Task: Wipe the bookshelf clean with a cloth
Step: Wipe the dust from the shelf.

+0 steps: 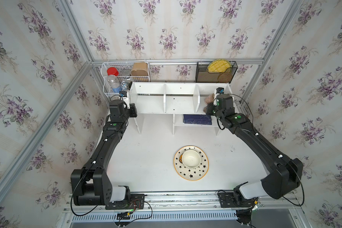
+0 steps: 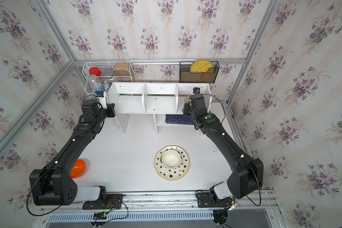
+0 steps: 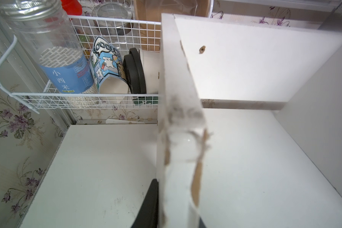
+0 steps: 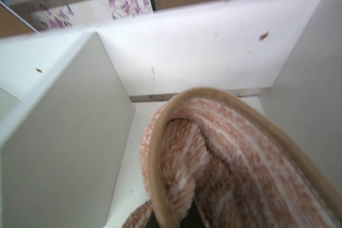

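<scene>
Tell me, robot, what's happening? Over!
Left gripper clamped on side wall of white wooden bookshelf. Right gripper shut on pinkish-tan striped cloth inside right compartment. Dark blue book one shelf lower, clear.

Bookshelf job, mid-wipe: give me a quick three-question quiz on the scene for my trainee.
1. True or false: the cloth is in the bookshelf's middle compartment.
2. What is the left gripper closed on? A a spoon; B the bookshelf's side panel; C nothing.
3. Fill in: the bowl sits on the ____.
Key: 1 false, it is in the end compartment on the right arm's side; 2 B; 3 plate.
</scene>
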You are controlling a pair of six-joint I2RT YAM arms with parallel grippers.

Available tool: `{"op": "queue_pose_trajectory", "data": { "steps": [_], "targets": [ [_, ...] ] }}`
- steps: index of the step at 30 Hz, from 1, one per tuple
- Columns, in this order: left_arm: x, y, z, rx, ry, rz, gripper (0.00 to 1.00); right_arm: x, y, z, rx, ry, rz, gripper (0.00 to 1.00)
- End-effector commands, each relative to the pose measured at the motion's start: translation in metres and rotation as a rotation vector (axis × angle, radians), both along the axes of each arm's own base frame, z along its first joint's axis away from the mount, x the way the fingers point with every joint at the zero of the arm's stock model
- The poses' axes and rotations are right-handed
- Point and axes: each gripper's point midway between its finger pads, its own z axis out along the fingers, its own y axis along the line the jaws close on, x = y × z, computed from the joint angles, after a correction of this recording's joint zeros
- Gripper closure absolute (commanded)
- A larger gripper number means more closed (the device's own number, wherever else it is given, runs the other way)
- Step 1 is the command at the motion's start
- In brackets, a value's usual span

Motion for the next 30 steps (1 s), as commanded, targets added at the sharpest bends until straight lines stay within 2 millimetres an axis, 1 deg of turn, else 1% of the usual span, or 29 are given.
{"op": "queue_pose_trajectory", "data": {
  "steps": [1, 3, 4, 6, 8, 9, 11, 12, 15, 18, 19, 21, 23, 25, 28, 30],
  "targets": [
    [-0.015, -0.019, -0.028, -0.121, 0.148, -0.074, 1.00, -0.015, 0.006, 0.035, -0.021, -0.062, 0.020, 1.00],
    [-0.015, -0.021, -0.027, -0.123, 0.145, -0.079, 1.00, -0.024, 0.026, 0.060, -0.009, -0.113, 0.073, 1.00],
    [-0.015, -0.021, -0.027, -0.124, 0.146, -0.080, 1.00, -0.033, 0.050, 0.070, -0.004, -0.135, 0.130, 1.00],
    [-0.015, -0.021, -0.027, -0.127, 0.146, -0.080, 1.00, -0.044, 0.090, 0.085, 0.000, -0.171, 0.208, 1.00],
    [-0.015, -0.021, -0.026, -0.126, 0.143, -0.081, 1.00, -0.047, 0.129, 0.089, 0.021, -0.176, 0.280, 1.00],
    [-0.015, -0.021, -0.027, -0.127, 0.144, -0.079, 1.00, -0.044, 0.146, 0.086, 0.027, -0.167, 0.299, 1.00],
    [-0.016, -0.021, -0.028, -0.126, 0.148, -0.079, 1.00, -0.036, 0.168, 0.081, 0.061, -0.150, 0.305, 1.00],
    [-0.016, -0.021, -0.029, -0.127, 0.150, -0.077, 1.00, -0.028, 0.174, 0.074, 0.075, -0.139, 0.292, 1.00],
    [-0.018, -0.021, -0.029, -0.120, 0.154, -0.077, 1.00, -0.005, 0.186, 0.044, 0.067, -0.094, 0.237, 1.00],
    [-0.019, -0.021, -0.028, -0.122, 0.151, -0.078, 1.00, 0.008, 0.200, 0.021, 0.053, -0.059, 0.232, 1.00],
    [-0.019, -0.022, -0.028, -0.124, 0.151, -0.079, 1.00, 0.013, 0.204, 0.011, 0.039, -0.042, 0.232, 1.00],
    [-0.019, -0.022, -0.027, -0.128, 0.152, -0.078, 1.00, 0.022, 0.210, -0.006, 0.010, -0.012, 0.220, 1.00],
    [-0.020, -0.022, -0.027, -0.130, 0.152, -0.076, 1.00, 0.032, 0.209, -0.023, -0.025, 0.018, 0.178, 1.00],
    [-0.020, -0.022, -0.026, -0.132, 0.150, -0.077, 1.00, 0.034, 0.213, -0.034, -0.009, 0.044, 0.186, 1.00],
    [-0.020, -0.023, -0.025, -0.135, 0.147, -0.080, 1.00, 0.027, 0.224, -0.046, 0.033, 0.087, 0.241, 1.00],
    [-0.020, -0.022, -0.025, -0.134, 0.147, -0.079, 1.00, 0.020, 0.221, -0.051, 0.035, 0.105, 0.233, 1.00]
  ]
}}
